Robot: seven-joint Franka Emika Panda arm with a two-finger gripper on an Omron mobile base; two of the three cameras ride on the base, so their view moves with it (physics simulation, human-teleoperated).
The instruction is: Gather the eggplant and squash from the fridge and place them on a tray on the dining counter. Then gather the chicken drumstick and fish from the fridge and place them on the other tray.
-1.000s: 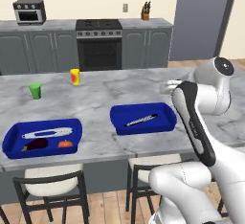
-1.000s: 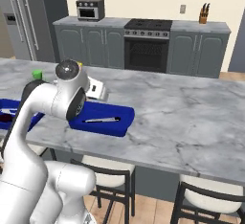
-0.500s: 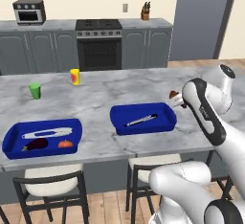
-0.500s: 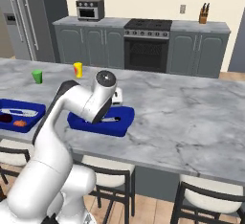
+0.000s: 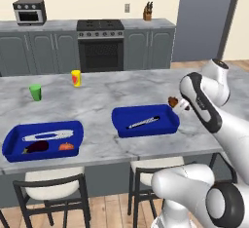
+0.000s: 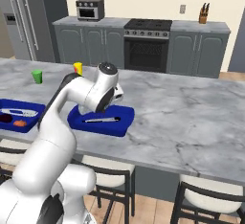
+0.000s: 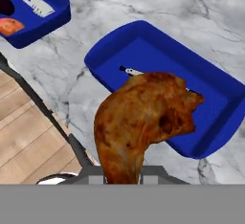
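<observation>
My gripper is shut on the chicken drumstick, a browned piece that hangs just above the right end of the nearer blue tray. In the hand view the drumstick covers the fingertips and part of that tray. A slim grey thing with a dark end lies in it; I cannot tell whether it is the fish. The other blue tray holds the dark eggplant, the orange squash and a long white thing.
A green cup and a yellow cup stand on the marble counter behind the trays. Dark stools stand under its near edge. The fridge is at the far left of the right base view.
The arm has folded and swung, bringing the drumstick down and slightly left to the nearer tray's right end. The trays and cups have not moved.
</observation>
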